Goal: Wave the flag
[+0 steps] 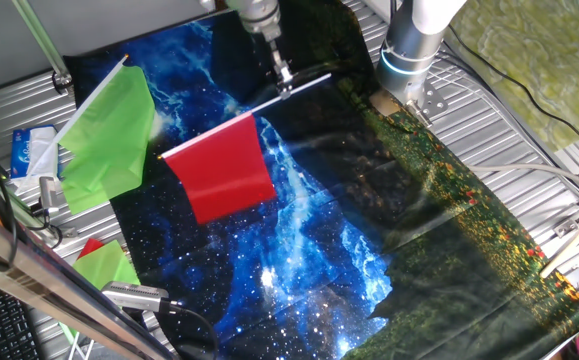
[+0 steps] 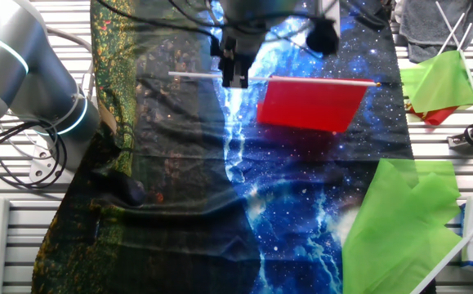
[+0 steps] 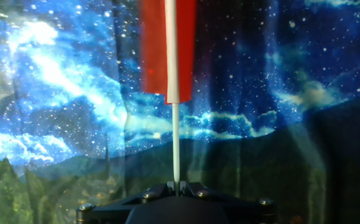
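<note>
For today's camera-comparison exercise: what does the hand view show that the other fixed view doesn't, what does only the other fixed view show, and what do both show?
Only the hand view: the stick running straight into the pincer, seen from directly behind.
Only the other fixed view: the green flag, the small flag, the arm's base, and the red flag's whole sheet.
Both: the red flag gripped by its stick over the starry cloth.

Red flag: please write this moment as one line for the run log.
end effector: shut on red flag stick | flag: lifted, stick level, sheet hanging | green flag: untouched
</note>
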### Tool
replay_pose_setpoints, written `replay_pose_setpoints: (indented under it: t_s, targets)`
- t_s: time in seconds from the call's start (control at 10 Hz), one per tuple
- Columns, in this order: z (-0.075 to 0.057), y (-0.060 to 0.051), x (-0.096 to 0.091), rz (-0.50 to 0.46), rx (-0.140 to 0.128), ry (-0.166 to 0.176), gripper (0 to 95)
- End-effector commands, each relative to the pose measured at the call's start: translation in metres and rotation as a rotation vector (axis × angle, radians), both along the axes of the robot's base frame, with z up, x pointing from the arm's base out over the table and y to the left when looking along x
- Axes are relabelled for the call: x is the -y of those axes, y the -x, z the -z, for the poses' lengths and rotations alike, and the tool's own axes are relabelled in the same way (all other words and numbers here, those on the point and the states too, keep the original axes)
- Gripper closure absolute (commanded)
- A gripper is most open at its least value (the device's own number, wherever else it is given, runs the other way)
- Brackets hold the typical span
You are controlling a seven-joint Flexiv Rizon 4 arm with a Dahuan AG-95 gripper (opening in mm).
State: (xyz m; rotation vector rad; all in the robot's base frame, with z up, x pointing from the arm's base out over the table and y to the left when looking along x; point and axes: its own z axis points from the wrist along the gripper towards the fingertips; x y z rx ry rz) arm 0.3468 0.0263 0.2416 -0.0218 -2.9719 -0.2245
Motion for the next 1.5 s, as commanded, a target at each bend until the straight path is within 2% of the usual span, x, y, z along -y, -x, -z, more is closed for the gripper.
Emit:
replay_pose_setpoints:
  t_s: [0.1,0.2,0.3,0.4,0.6,0.8,0.9,1.1,1.5]
  targets:
    - [0.000,-0.002,-0.004,0.002,-0.002,-0.007,95.0]
    - [0.001,-0.001,-0.008,0.014,-0.001,-0.007,95.0]
    - [-0.001,-0.001,-0.016,0.033,-0.015,0.006,95.0]
    - [-0.002,0.000,-0.019,0.044,-0.016,0.015,95.0]
    - [-0.001,0.000,-0.020,0.056,-0.007,0.019,95.0]
    - [-0.001,0.000,-0.020,0.087,0.007,0.034,95.0]
    - [-0.001,0.000,-0.020,0.080,0.019,0.054,95.0]
    - [-0.001,0.000,-0.020,0.062,0.054,0.068,95.0]
    - [-0.001,0.000,-0.020,0.038,0.091,0.043,95.0]
